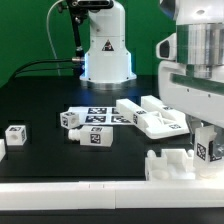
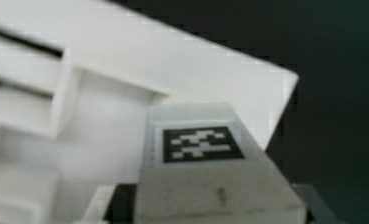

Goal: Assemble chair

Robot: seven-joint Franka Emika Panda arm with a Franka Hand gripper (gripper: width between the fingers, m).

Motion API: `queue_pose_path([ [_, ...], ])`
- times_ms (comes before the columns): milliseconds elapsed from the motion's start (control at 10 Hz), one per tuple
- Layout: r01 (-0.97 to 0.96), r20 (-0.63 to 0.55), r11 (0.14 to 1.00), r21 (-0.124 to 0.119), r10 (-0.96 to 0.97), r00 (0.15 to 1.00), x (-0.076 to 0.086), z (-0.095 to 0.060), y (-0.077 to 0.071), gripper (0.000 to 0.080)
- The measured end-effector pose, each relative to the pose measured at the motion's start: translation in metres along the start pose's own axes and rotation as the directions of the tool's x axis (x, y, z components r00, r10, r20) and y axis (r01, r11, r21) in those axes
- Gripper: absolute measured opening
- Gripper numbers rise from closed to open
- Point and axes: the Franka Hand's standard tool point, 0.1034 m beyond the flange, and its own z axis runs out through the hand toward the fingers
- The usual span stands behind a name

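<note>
One block held: a tagged chair block sits in the hand, which is partly open, closed on it.
Where: exterior view's right, close by the notched white chair part near the front of the worktop; touching or not, I cannot tell.
Other chair parts: a slab in the middle, a small block well apart at the exterior view's left.
Step, I think: fit the block onto the notched part.
Do it well: hold it straight, line it up, go down slowly, let go only once it sits snug.
</note>
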Motion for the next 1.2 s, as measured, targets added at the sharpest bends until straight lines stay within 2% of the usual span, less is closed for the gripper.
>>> queue_pose_path([
  [200, 0.0, -0.001, 1.0, -0.001, 0.0, 1.0, 0.0, 0.001, 0.0, 0.0282],
  [300, 0.104, -0.007, 0.995, -0.007, -0.104, 0.995, 0.0, 0.0, 0.0, 0.0374],
  [400, 0.3, -0.012, 0.954, -0.003, -0.3, 0.954, -0.005, -0.005, -0.003, 0.0513],
  [500, 0.48, -0.02, 0.877, 0.019, -0.479, 0.877, -0.01, -0.007, -0.005, 0.0606],
  [600, 0.579, -0.016, 0.815, 0.019, -0.579, 0.815, -0.012, -0.006, -0.004, 0.0641],
  [700, 0.593, -0.019, 0.805, 0.016, -0.593, 0.805, -0.01, -0.006, -0.004, 0.0641],
  [900, 0.686, -0.024, 0.728, 0.009, -0.685, 0.728, -0.009, -0.006, -0.004, 0.0647],
  [1000, 0.753, -0.026, 0.658, 0.005, -0.753, 0.658, -0.009, -0.006, -0.004, 0.0649],
  [1100, 0.887, -0.034, 0.462, -0.011, -0.887, 0.461, -0.009, -0.006, -0.005, 0.0649],
  [1200, 0.96, -0.036, 0.278, -0.008, -0.96, 0.278, -0.012, -0.007, -0.007, 0.0649],
])
